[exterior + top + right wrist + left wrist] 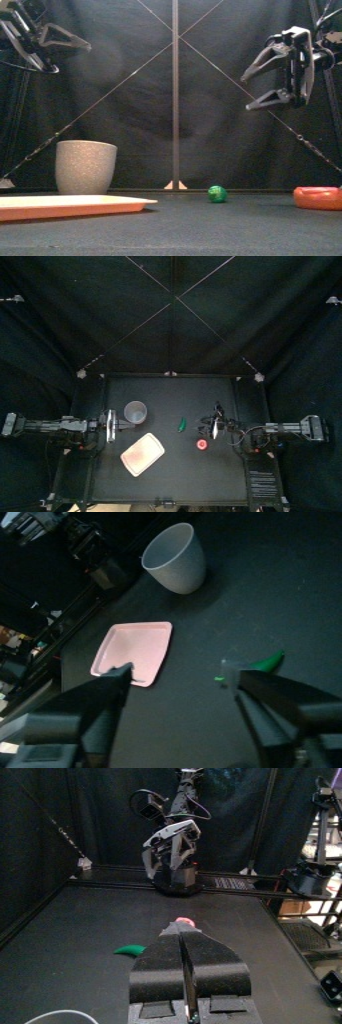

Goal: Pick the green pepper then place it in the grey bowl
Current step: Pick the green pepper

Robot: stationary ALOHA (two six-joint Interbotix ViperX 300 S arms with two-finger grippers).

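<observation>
While both of my arms hang above the black table (174,481) and touch nothing, my left gripper (186,946) has its fingers pressed together, with only a thin dark slit between them and nothing held; my right gripper (178,672) has its fingers spread wide apart, also empty; the green pepper (217,194) lies on the bare tabletop near the middle, free of either gripper; in the top view it sits to the right of the grey bowl (135,410), a little nearer the front than the bowl, and clearly apart from it; the bowl stands upright toward the back left, and I can see nothing inside it from my right wrist view; the pink tray (142,454) lies flat in front of the bowl, toward the table's front, with nothing on it, and the pepper is off past its back right corner, not touching it; a red toy (318,197) rests to the right of the pepper and nearer the front, apart from it; from my left wrist the pepper shows just beside my closed fingers and the red toy peeks over their tips; from my right wrist the pepper shows partly behind one of my open fingers; seen from the front, both grippers are raised well above everything on the table.
</observation>
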